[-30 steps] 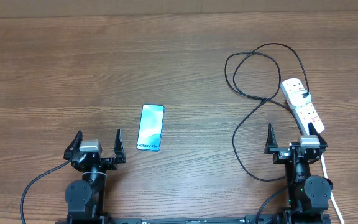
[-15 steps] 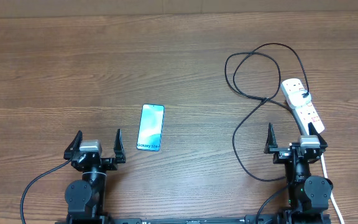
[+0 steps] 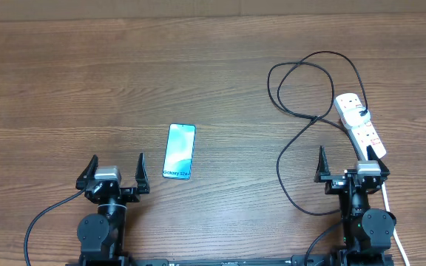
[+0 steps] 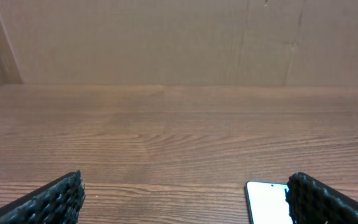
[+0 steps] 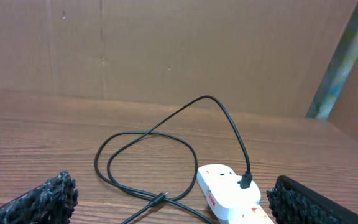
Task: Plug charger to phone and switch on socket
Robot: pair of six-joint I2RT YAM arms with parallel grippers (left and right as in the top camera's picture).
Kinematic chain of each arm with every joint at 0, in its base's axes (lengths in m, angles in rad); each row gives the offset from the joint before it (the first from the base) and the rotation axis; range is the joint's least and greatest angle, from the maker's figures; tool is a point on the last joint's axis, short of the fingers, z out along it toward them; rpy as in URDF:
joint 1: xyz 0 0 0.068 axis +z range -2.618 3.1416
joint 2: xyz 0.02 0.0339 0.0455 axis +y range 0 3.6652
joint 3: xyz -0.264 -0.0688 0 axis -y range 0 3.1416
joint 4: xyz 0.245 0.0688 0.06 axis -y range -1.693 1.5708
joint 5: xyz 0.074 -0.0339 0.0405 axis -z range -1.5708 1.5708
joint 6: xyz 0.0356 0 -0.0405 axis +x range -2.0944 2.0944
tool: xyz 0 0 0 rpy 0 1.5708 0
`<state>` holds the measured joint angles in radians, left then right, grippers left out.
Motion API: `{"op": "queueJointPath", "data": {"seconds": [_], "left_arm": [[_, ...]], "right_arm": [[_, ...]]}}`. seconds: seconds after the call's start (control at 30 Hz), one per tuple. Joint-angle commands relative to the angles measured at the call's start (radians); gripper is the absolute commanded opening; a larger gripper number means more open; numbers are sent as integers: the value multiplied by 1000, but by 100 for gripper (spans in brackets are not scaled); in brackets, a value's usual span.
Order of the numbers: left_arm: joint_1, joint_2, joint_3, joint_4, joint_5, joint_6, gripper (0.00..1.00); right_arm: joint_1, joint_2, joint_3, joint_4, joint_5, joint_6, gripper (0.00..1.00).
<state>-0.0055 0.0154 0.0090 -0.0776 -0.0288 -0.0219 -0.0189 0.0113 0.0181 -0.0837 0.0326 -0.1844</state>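
Wood-grain table (image 3: 65, 74) carries every item. Status: no step of the task is done.

1. Phone (image 3: 179, 151): lies flat, screen up, at 2 o'clock from my left gripper (image 3: 117, 162), near it but not touching. Nothing is connected to it.
2. Cable (image 3: 279, 166): lies in loose loops at 11 to 12 o'clock from my right gripper (image 3: 346, 159), well apart from the phone. One end sits as a black plug (image 5: 246, 182) in the power strip (image 3: 359, 122). The free end appears to lie near the crossing of the loops, but I cannot confirm this.
3. Power strip: at 12 to 1 o'clock from my right gripper, just beyond it. The switch position is too small to read.

Jaw state: both pairs are spread wide and hold nothing. Both grippers sit at the near table edge.

Left to do, in my judgement:
- locate and pinch the free end of the cable;
- carry it toward 9 o'clock to the phone;
- steady the phone and insert the tip;
- press the switch on the power strip.
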Motion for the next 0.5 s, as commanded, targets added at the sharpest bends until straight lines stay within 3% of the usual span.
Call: {"op": "queueJointPath", "data": {"seconds": [0.0, 0.2, 0.47], "left_arm": [[6, -12, -4, 3, 12, 19, 100], [6, -12, -4, 28, -35, 37, 100], [5, -12, -4, 16, 50, 17, 99]], "right_arm": [[-1, -8, -10, 2, -1, -3, 100], [-1, -8, -10, 2, -1, -3, 100], [-1, -8, -10, 2, -1, -3, 100]]}}
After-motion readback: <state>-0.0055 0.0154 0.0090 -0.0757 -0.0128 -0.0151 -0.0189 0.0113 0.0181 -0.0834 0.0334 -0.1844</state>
